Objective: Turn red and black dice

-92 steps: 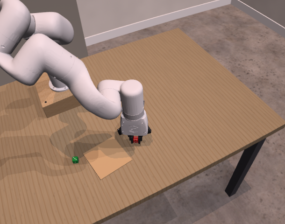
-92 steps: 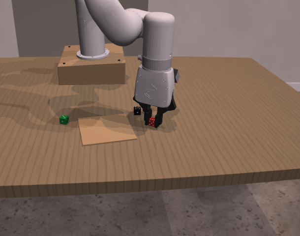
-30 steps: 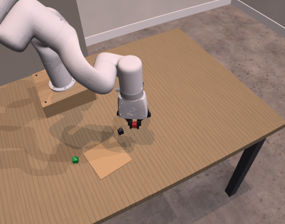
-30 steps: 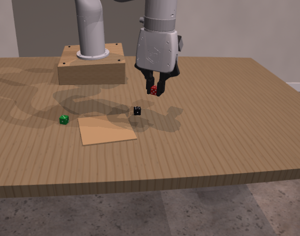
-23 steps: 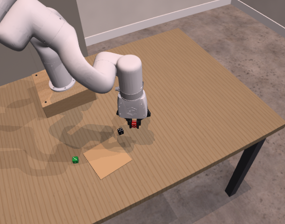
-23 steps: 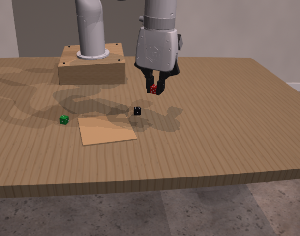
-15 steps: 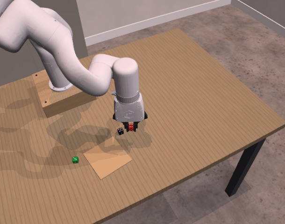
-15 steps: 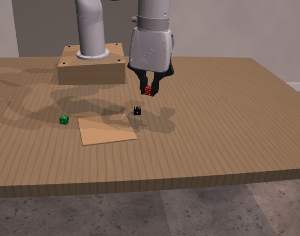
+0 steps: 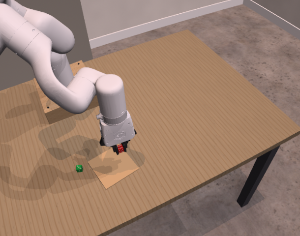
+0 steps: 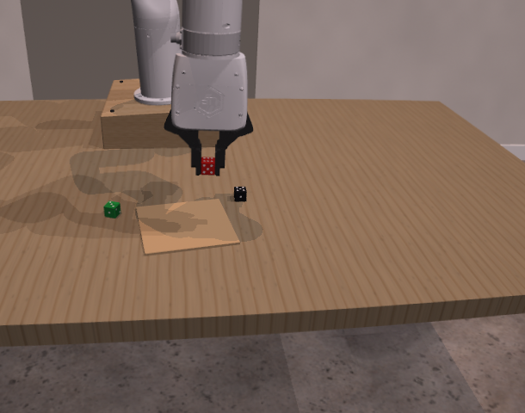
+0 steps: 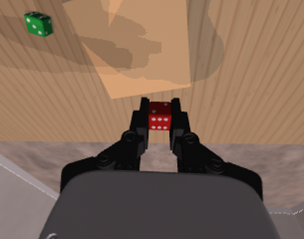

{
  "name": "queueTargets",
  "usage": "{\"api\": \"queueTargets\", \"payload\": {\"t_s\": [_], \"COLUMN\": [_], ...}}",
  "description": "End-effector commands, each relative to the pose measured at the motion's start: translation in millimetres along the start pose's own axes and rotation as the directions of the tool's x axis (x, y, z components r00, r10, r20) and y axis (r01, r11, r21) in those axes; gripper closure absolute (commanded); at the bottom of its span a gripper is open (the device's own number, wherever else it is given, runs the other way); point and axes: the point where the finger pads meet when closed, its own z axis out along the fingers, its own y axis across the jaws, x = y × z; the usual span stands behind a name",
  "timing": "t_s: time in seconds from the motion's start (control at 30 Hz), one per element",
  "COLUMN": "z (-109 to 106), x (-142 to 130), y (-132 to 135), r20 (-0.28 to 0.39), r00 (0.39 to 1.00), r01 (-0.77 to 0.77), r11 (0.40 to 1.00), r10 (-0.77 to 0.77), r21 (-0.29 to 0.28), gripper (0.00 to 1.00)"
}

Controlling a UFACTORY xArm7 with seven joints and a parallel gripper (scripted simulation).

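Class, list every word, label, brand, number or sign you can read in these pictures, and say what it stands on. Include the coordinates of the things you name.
Pips, "6", "5" and "2": on three faces of the red die (image 9: 120, 148) (image 10: 207, 166) (image 11: 159, 119).
Pips, "3": on the green die (image 9: 79, 168) (image 10: 112, 209) (image 11: 38, 24); its other faces are too small to read surely.
Pips on the black die (image 10: 240, 194): too small to read surely.
Hexagonal logo (image 9: 119, 134) (image 10: 210, 101) on the white housing (image 9: 114, 128) (image 10: 209, 75): lettering unreadable.
Words: none readable.

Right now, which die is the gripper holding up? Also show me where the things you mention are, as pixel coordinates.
The red die (image 9: 120, 148) (image 10: 207, 165) (image 11: 159, 117). It's between the gripper's fingers; the green (image 9: 79, 168) (image 10: 112, 209) (image 11: 38, 24) and black (image 10: 240, 194) dice sit on the table.
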Motion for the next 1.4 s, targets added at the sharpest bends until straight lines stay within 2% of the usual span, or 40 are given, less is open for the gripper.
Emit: {"api": "queueTargets", "payload": {"t_s": [0.0, 0.13, 0.77, 1.0, 1.07, 1.37], "z": [-2, -3, 2, 24, 24, 67], "x": [-7, -10, -11, -11, -11, -10], "y": [-17, -29, -29, -29, -29, -28], "r20": [-0.007, -0.005, -0.005, -0.005, -0.005, -0.005], "r00": [0.994, 0.986, 0.986, 0.986, 0.986, 0.986], "r01": [0.106, 0.164, 0.166, 0.166, 0.166, 0.166], "r11": [0.994, 0.986, 0.986, 0.986, 0.986, 0.986], "r10": [-0.106, -0.165, -0.166, -0.166, -0.166, -0.166], "r21": [-0.020, -0.020, -0.020, -0.020, -0.020, -0.020], "gripper": [0.85, 0.85, 0.85, 0.85, 0.85, 0.85]}}
